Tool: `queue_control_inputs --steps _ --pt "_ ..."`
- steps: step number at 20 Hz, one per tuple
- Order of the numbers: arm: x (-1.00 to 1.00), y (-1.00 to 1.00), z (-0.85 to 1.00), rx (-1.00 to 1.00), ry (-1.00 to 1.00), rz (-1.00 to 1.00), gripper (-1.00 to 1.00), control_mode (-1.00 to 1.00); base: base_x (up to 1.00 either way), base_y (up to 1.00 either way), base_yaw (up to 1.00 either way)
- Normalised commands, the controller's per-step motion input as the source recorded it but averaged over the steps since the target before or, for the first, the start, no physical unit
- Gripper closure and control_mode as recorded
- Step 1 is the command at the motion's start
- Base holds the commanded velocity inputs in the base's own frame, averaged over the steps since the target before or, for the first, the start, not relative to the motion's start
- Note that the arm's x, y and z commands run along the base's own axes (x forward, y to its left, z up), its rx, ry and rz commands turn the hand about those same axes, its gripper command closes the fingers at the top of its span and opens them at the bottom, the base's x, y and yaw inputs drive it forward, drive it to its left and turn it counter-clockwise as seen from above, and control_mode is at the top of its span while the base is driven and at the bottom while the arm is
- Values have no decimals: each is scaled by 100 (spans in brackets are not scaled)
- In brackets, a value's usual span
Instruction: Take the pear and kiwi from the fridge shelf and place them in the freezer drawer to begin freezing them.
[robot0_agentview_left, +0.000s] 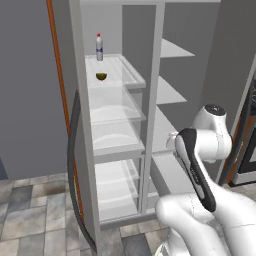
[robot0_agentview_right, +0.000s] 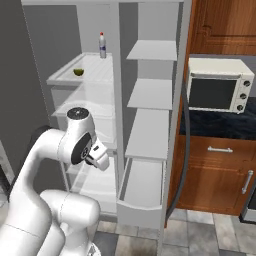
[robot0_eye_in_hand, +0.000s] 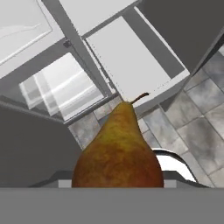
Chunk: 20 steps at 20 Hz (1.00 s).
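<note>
The claw is clamped on the pear, stem pointing away from it. Below lies the open white drawer.

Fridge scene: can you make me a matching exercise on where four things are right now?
Things:
1. pear
2. kiwi
3. bottle
4. toaster oven

Places:
A. standing upright at the back of the fridge shelf
B. on the dark counter beside the fridge
C. held in the gripper, stem pointing away
D. lying low on the fridge shelf, nearer its front

Pairs: 1-C, 2-D, 3-A, 4-B
</note>
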Motion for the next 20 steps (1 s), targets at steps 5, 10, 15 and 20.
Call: queue_control_inputs --steps 5,10,15,20 --pt "44 -12 -57 0 24 -14 100 -100 0 0 0" --pt "38 -24 -57 0 20 -13 100 -100 0 0 0" --pt "37 -43 -43 0 14 -8 100 -100 0 0 0" --pt "37 -49 -35 0 14 -3 100 -100 0 0 0"
